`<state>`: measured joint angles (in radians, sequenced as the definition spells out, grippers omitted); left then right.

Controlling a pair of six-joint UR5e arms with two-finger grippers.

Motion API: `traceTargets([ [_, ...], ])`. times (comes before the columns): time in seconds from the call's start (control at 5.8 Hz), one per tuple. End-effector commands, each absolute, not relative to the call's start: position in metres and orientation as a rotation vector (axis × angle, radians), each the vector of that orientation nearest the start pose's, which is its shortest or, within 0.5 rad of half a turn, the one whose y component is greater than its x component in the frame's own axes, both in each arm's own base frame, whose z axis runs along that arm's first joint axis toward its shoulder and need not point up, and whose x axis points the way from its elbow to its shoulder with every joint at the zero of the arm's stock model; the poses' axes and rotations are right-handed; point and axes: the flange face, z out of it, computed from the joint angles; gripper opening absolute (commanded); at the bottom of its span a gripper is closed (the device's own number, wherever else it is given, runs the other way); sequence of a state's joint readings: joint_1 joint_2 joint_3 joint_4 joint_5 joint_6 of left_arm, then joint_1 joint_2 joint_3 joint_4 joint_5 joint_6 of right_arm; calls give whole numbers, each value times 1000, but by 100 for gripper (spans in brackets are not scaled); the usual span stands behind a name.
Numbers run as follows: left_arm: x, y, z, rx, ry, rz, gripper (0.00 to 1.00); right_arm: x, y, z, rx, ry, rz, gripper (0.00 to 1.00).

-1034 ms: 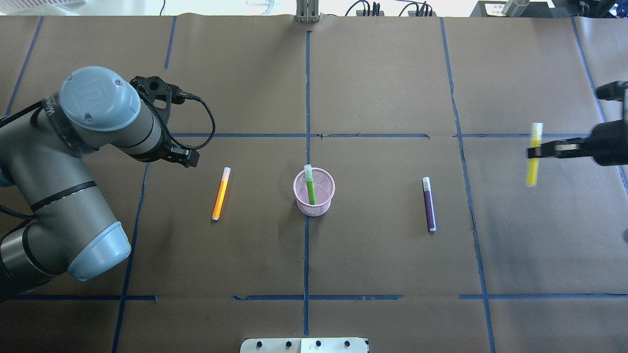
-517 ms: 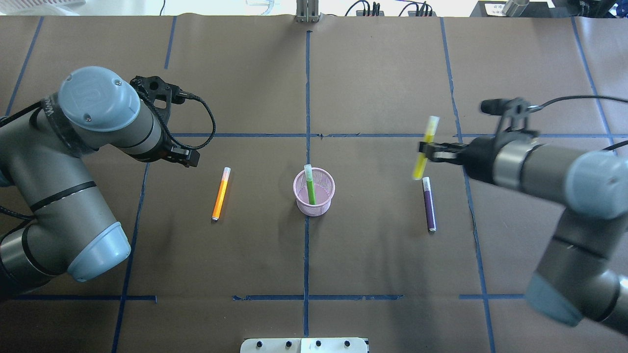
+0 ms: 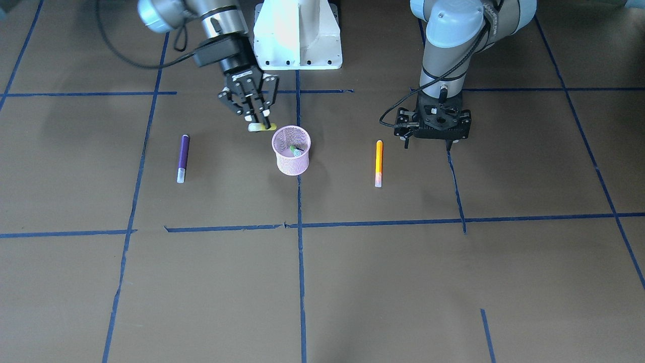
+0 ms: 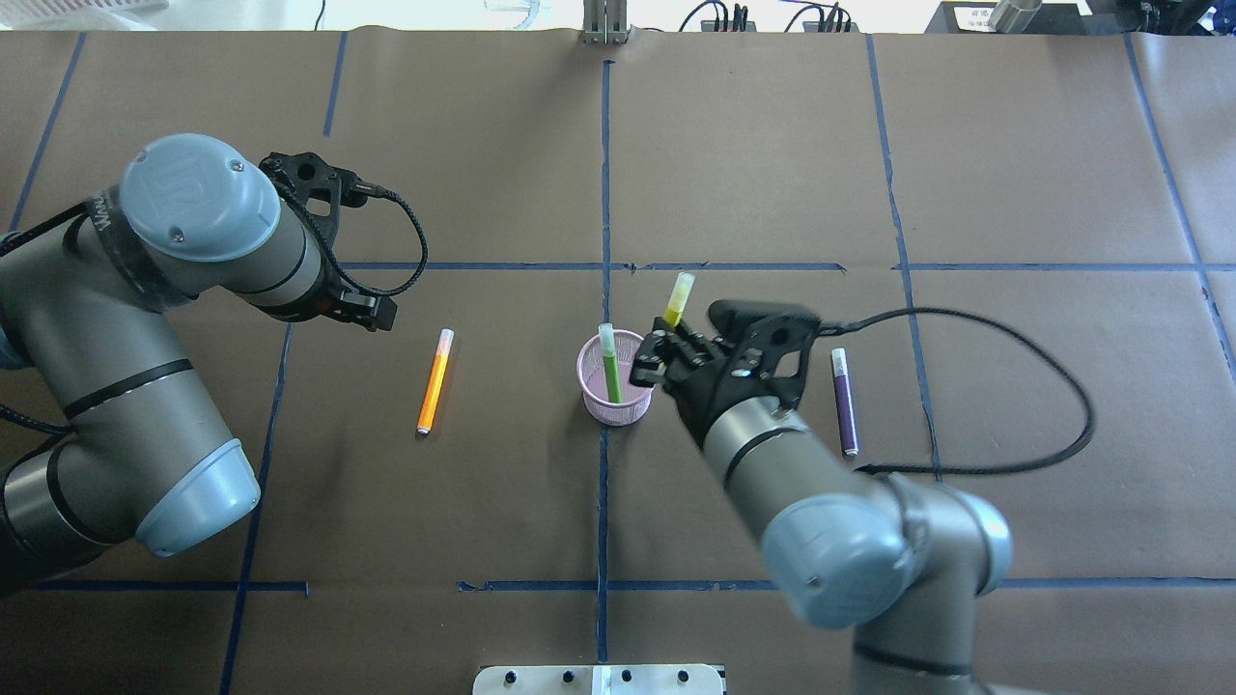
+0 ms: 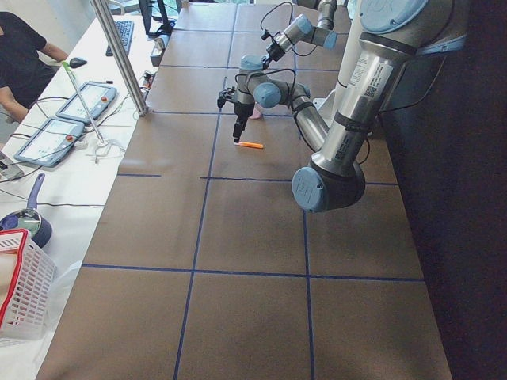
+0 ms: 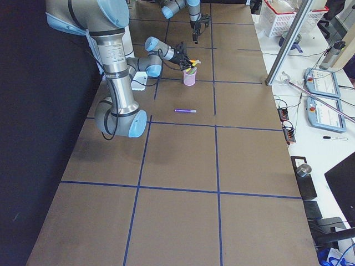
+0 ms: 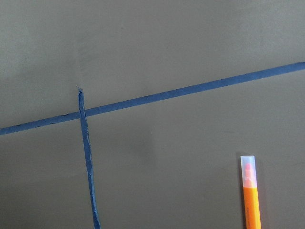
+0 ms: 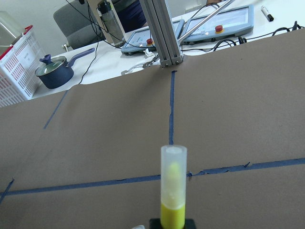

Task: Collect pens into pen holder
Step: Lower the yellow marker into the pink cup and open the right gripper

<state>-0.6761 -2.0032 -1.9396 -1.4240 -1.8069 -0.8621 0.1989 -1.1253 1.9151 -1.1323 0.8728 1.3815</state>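
Currently right end effector (image 4: 666, 338) pinching yellow pen (image 4: 678, 297), tilted, just beside pen holder (image 4: 618, 413) rim.

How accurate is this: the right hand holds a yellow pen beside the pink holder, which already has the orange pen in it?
Wrong pen: the pink holder has the green pen in it; the orange pen lies on the table, as the overhead exterior view shows. The rest holds.
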Motion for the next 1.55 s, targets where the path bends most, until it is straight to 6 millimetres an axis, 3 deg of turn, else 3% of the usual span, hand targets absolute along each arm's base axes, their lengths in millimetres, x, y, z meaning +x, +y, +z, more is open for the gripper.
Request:
traceTargets([
  [0.0, 390, -454, 281, 243, 650, 107, 96, -556, -287, 200, 907, -967, 513, 0],
  [0.34, 391, -454, 282, 241, 649, 107, 97, -561, -289, 204, 920, -952, 517, 0],
  [0.52, 391, -453, 282, 241, 650, 109, 97, -563, -290, 207, 934, -939, 524, 7],
  [0.69, 393, -453, 283, 239, 648, 111, 98, -562, -290, 206, 935, -942, 525, 90],
  [0.86, 398, -454, 282, 248, 662, 115, 99, -562, -290, 208, 935, -937, 522, 99],
  [1.03, 409, -453, 281, 254, 676, 127, 99, -551, -290, 198, 936, -960, 536, 99],
  [1.21, 432, -445, 283, 255, 698, 159, 99, -524, -289, 178, 927, -1021, 564, 99],
  [1.38, 452, -458, 291, 247, 703, 161, 98, -494, -282, 169, 858, -1096, 543, 98],
])
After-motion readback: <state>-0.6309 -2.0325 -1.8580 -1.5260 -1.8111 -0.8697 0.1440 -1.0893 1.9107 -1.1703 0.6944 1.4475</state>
